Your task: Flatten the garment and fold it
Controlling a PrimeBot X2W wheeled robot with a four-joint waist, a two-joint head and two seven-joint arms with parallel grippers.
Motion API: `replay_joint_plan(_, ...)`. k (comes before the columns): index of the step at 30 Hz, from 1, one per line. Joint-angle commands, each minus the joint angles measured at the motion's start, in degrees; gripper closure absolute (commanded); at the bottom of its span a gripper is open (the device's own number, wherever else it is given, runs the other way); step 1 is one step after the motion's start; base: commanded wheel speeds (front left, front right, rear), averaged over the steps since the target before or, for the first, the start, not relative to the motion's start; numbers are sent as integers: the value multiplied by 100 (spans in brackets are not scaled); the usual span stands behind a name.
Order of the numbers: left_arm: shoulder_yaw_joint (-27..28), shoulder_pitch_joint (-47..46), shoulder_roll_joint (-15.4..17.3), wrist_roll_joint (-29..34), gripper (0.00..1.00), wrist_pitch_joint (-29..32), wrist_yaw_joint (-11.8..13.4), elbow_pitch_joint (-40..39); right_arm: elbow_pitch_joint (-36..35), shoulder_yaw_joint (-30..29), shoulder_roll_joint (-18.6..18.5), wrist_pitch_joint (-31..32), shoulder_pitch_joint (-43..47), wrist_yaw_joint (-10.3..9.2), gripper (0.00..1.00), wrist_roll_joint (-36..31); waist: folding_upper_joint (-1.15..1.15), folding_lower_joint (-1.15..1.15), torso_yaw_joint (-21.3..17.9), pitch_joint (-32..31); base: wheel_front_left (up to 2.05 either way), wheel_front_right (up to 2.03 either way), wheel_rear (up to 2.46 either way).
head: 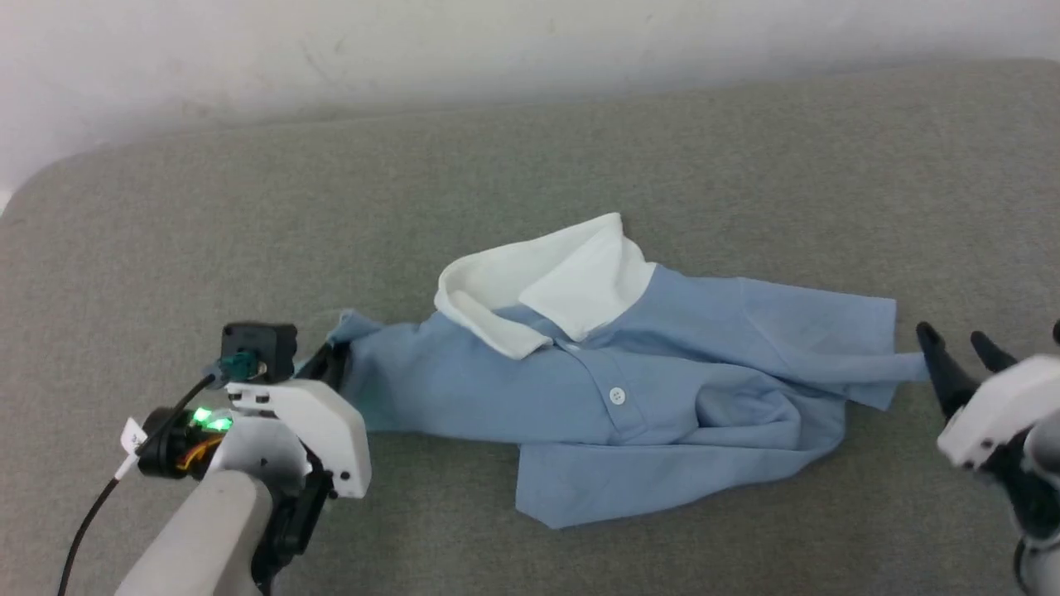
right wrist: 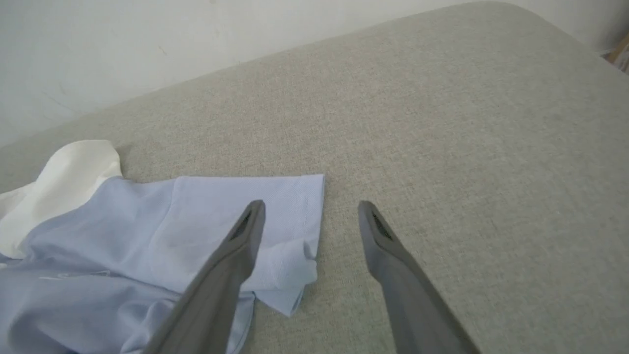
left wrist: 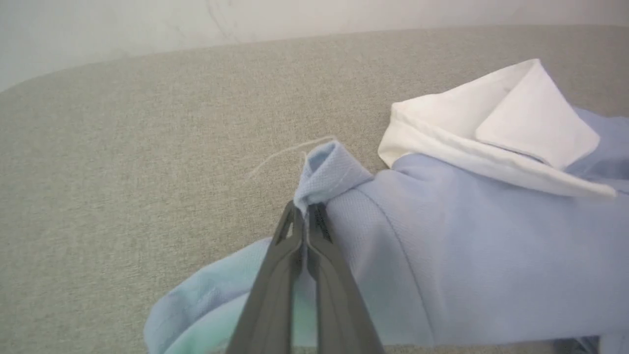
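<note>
**Left sleeve pinched, right sleeve not yet taken**

The light blue polo shirt (head: 580, 389) lies crumpled in the middle of the grey upholstered surface (head: 580, 141). Its white collar (head: 546, 281) is turned up on the far side and a sleeve reaches out to each side. My left gripper (left wrist: 304, 209) is clamped tight on the hem of the left sleeve (left wrist: 327, 167), with a small nub of cloth poking up past the fingertips. My right gripper (right wrist: 310, 206) stands with its jaws wide and holds nothing. One finger hangs over the right sleeve (right wrist: 275, 211), the other over bare upholstery.

To do this well, I judge I should bring the right jaws down astride that sleeve's hem and bite at a matching spot. Then I would draw both hands apart, low and evenly, so the body spreads without the soft knit stretching. My left bite looks shallow, so a hard pull could lose it.

I cannot tell whether the left pinch holds one layer of the sleeve or both. The shirt's lower half is doubled under itself, so its bottom hem and most of the chest are hidden; one button (head: 616, 396) shows. In the head view my left fingertips show beyond the wrist housing, and my right gripper is cut off by the picture's edge.
</note>
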Motion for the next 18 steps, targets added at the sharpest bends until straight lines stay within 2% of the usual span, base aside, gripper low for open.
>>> replay_joint_plan(1,53,46,15,90,100,-93,104,-213,374,41,-147,276,-365,-5,0,171,0,-1,122,154,0,0,0)
replay_joint_plan(6,77,34,34,212,100,-196,263,-830,1561,404,-622,1361,-1368,-5,0,749,0,-1,312,462,0,0,0)
replay_joint_plan(11,32,-26,22,268,100,-189,294,-1127,2187,715,-875,1801,-1926,-5,0,996,0,-1,461,728,0,0,0)
replay_joint_plan(16,11,-91,16,298,100,-225,299,-1257,2971,1046,-888,2438,-2286,-5,0,1218,0,-1,566,923,0,0,0)
replay_joint_plan(17,10,-90,11,294,100,-234,303,-1256,3128,1103,-862,2638,-2300,-5,18,1265,0,-1,579,927,0,0,0)
replay_joint_plan(18,14,-83,8,288,100,-241,310,-1252,3263,1132,-835,2802,-2317,-5,51,1320,0,-1,586,928,0,0,0)
